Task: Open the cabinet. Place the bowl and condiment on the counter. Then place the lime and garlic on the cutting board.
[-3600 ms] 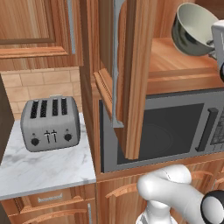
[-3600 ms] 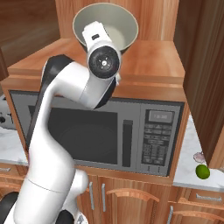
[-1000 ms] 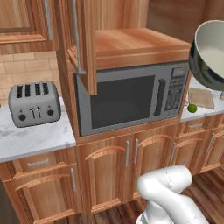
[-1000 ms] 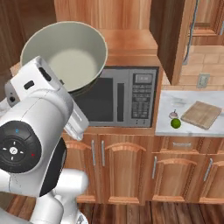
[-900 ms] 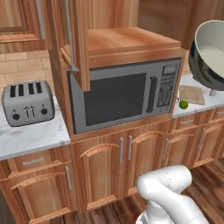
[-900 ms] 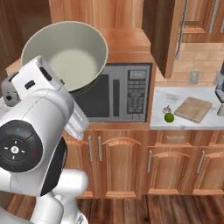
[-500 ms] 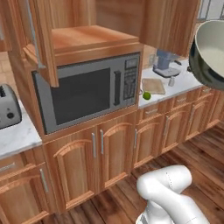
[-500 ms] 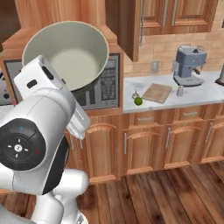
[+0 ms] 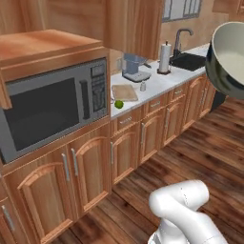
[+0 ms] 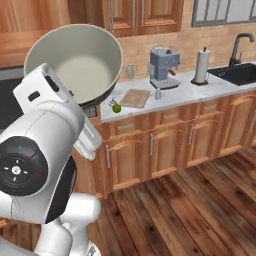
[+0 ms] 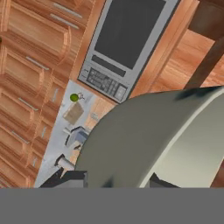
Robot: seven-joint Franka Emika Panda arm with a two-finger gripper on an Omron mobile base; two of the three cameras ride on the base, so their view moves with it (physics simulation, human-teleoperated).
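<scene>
Right base view: the gripper (image 11: 116,183) is clamping the bowl (image 10: 80,62) aloft, left of the coffee machine (image 10: 163,67), for carrying toward the counter (image 10: 177,95).

Dark bowl (image 10: 75,62) cream inside, green lime (image 9: 118,104), white-veined counter (image 10: 180,95)

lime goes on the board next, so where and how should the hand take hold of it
Take the lime from straight above, fingers closing across its middle. It is a small round fruit, so any pair of opposite sides works. It sits on the counter just off the cutting board, toward the microwave, so a side approach looks cramped.
</scene>
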